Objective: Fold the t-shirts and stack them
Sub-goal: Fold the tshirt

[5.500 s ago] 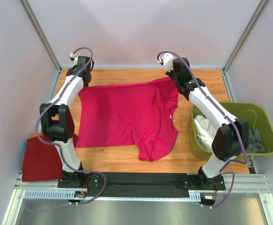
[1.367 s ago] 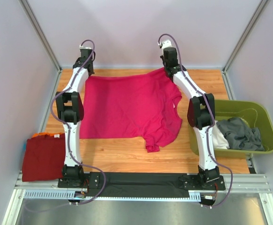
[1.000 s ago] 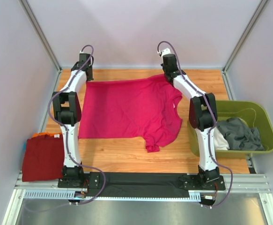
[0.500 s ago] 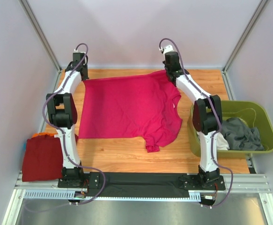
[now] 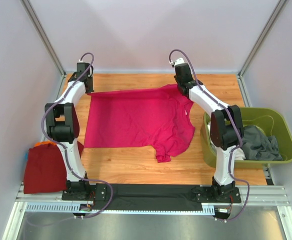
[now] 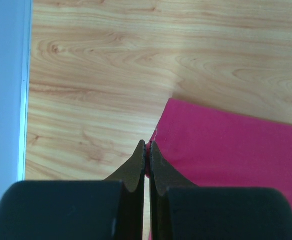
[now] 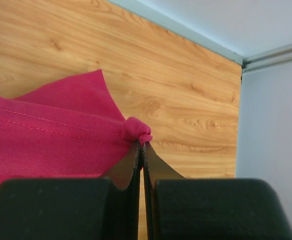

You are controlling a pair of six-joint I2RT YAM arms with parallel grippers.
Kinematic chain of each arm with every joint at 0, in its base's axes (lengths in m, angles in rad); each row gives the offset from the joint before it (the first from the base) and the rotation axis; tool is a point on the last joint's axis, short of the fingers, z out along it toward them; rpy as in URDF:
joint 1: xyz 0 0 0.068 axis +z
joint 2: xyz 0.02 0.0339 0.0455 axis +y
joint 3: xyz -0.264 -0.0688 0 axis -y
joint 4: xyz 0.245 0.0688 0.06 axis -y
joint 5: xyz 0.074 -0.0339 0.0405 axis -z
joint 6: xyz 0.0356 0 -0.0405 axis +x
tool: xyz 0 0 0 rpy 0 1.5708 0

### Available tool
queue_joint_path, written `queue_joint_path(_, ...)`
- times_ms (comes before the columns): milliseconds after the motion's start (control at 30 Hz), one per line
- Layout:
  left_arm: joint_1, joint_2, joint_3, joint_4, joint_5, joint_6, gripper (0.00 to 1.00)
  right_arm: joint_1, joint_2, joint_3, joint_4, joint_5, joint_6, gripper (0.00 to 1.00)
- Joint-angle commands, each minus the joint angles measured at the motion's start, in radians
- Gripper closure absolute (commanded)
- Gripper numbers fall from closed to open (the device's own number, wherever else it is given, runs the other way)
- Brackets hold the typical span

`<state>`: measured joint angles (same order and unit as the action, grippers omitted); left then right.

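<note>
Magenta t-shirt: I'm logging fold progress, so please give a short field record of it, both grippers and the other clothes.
magenta t-shirt: spread out on the wooden table, unfolded, near sleeve crumpled
left gripper: shut on the shirt's far left corner
right gripper: shut on a bunched bit of its far right edge
dark red t-shirt: folded, near left corner
olive bin: right side, holds a grey garment and a white garment

open: table [image 5: 135,167] front strip | blocked: bin [image 5: 258,116] right, red shirt [image 5: 43,170] left
</note>
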<state>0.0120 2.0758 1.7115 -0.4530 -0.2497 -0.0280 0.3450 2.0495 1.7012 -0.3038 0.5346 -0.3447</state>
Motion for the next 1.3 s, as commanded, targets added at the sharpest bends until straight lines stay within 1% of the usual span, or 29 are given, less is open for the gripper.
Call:
queue_joint_path(0,0.008,-0.083,-0.039,0.046,-0.03,0.027,1.0,-0.008,-0.078,-0.034,-0.038,0.051,0.058,1.0)
queue_joint_path(33,0.008,-0.091,-0.049,0.048,-0.031,0.046,1.0,-0.008,-0.084,-0.04,-0.067,0.048,0.07,1.0)
queue_joint_path(200,0.008,-0.125,-0.125,0.06,-0.019,0.043,1.0,0.003,-0.111,-0.074,-0.144,0.042,0.137,1.0)
queue_joint_path(333,0.008,-0.14,-0.176,0.073,-0.017,0.04,1.0,0.006,-0.106,-0.08,-0.251,0.01,0.185,1.0)
queue_joint_path(667,0.005,-0.186,-0.285,0.082,-0.034,0.042,1.0,0.032,-0.144,-0.16,-0.308,-0.051,0.243,1.0)
queue_joint_path(1267,-0.004,-0.191,-0.309,0.065,-0.046,0.046,1.0,0.034,-0.137,-0.137,-0.446,-0.094,0.339,1.0)
